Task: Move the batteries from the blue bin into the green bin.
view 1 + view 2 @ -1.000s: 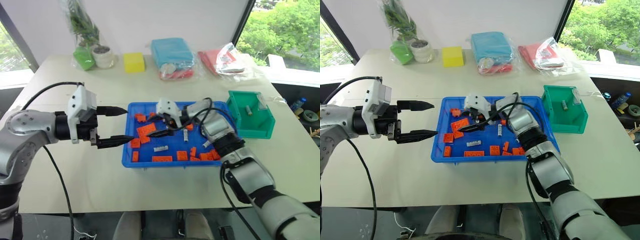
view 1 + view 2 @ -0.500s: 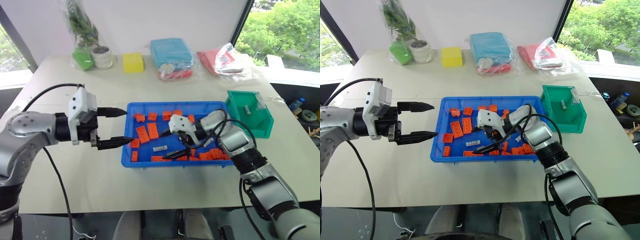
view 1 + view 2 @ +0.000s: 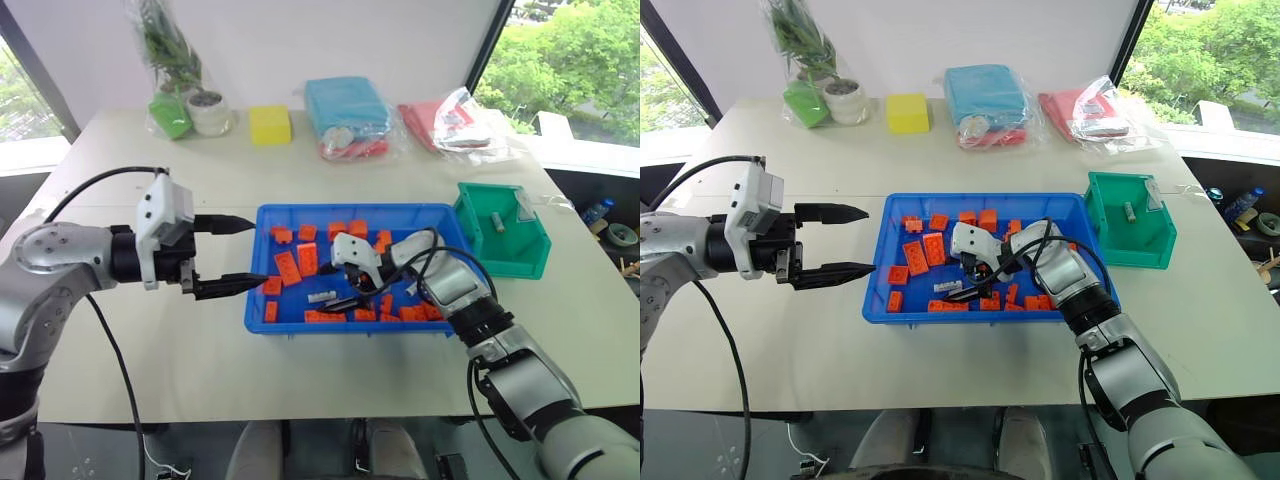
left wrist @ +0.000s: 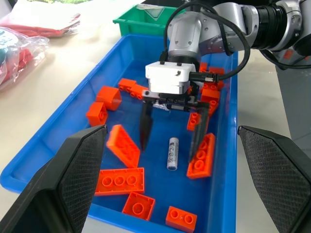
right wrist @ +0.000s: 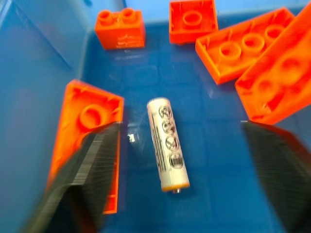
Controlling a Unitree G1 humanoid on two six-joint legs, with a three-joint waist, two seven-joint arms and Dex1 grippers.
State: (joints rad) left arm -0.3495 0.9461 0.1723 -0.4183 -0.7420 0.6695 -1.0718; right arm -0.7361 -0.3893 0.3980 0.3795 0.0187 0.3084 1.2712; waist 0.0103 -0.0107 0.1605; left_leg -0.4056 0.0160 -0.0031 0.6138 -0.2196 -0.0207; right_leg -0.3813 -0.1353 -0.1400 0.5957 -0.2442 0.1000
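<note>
The right tool (image 4: pixel 171 138) is lowered inside the blue bin (image 3: pixel 262 305), its two black fingers spread apart with one battery (image 5: pixel 167 143) lying flat on the bin floor between them; the fingers straddle it without touching it, so the tool is wide and holds nothing. Orange bricks (image 3: pixel 287 267) lie scattered around that battery, some just beside the fingers, and one brick (image 5: pixel 89 131) sits close to the finger on one side of the battery. The battery lies toward the near side of the bin, roughly a third of the way along from its left end. The left tool (image 3: pixel 238 254) hangs over the counter (image 3: pixel 150 340) just outside the blue bin's left edge, pointing toward the bin, its fingers wide apart and empty. The green bin (image 3: pixel 502 240) stands on the counter just beside the blue bin's right end, and a second battery (image 3: pixel 495 222) rests inside it near the back wall. Along the far edge of the counter sit a bagged plant (image 3: pixel 168 70), a yellow block (image 3: pixel 269 125), a light-blue packet (image 3: pixel 343 105) and a red bagged item (image 3: pixel 450 118), all well apart from the bins.
</note>
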